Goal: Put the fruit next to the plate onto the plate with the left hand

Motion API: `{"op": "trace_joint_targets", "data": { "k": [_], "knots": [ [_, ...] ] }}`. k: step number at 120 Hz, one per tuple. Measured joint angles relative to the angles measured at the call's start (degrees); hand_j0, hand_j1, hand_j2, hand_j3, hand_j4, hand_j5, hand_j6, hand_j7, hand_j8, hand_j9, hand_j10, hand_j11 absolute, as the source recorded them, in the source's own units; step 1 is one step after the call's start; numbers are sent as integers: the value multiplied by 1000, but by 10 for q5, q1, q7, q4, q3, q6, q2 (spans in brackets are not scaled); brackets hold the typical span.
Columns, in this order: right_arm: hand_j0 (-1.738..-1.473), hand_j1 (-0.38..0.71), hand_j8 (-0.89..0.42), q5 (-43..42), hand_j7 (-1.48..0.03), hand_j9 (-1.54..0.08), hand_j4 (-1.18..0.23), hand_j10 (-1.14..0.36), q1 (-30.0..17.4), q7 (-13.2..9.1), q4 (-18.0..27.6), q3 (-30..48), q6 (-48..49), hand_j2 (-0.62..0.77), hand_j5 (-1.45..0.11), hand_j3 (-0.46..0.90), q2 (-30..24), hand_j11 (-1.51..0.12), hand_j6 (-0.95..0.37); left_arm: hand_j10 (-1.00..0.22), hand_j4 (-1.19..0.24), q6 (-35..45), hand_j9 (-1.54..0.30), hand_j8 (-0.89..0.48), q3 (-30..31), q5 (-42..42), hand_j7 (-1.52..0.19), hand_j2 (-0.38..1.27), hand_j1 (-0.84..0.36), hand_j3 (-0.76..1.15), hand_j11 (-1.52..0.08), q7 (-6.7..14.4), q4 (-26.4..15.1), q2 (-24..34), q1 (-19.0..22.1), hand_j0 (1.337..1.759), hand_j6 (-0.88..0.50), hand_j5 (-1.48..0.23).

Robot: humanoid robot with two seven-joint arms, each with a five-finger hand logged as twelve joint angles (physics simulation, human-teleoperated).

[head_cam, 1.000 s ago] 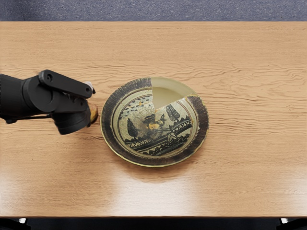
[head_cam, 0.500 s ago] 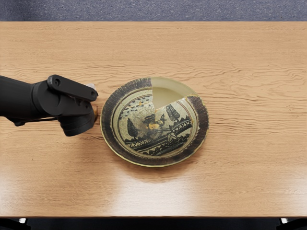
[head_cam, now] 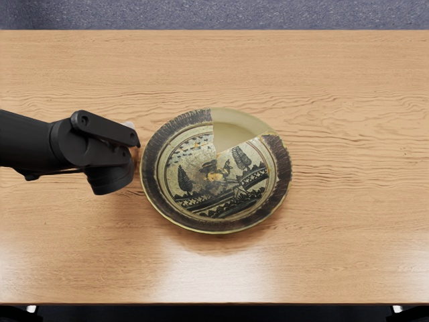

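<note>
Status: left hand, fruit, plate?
Left hand at the left rim of the plate, grip not visible. Fruit not visible, likely under hand; none on plate. Right hand out of view.

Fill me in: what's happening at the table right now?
The left hand is down at the table, right beside the left rim of the decorated plate. It covers the spot next to the plate, so the fruit is hidden and I cannot tell whether it is grasped. No fruit is on the plate yet. The right arm is out of view.
</note>
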Motion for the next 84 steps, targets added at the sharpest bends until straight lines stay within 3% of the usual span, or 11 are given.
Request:
{"op": "trace_joint_targets", "data": {
  "k": [31, 48, 84],
  "knots": [
    [-1658, -310, -34, 0, -43, -43, -34, -34, 0, 0, 0, 0, 0, -6, -43, 0, 0, -43, -34, -464, -557, -1, -723, -364, 1, 1, -712, 179, -196, 0, -728, 1, -1, 0, 0, 1655, -520, -709],
    [-1658, -310, -34, 0, -43, -43, -34, -34, 0, 0, 0, 0, 0, -6, -43, 0, 0, -43, -34, -504, -674, -3, -867, -397, 2, 1, -852, 348, -210, 0, -880, 11, -3, 0, 0, 1653, -535, -848],
    [-1658, -310, -34, 0, -43, -43, -34, -33, 0, 0, 0, 0, 0, -6, -43, 0, 0, -43, -34, -355, -796, -20, -1079, -220, 11, -4, -1108, 465, -311, 0, -1106, 27, -7, 23, -23, 1649, -356, -1130]
  ]
}}
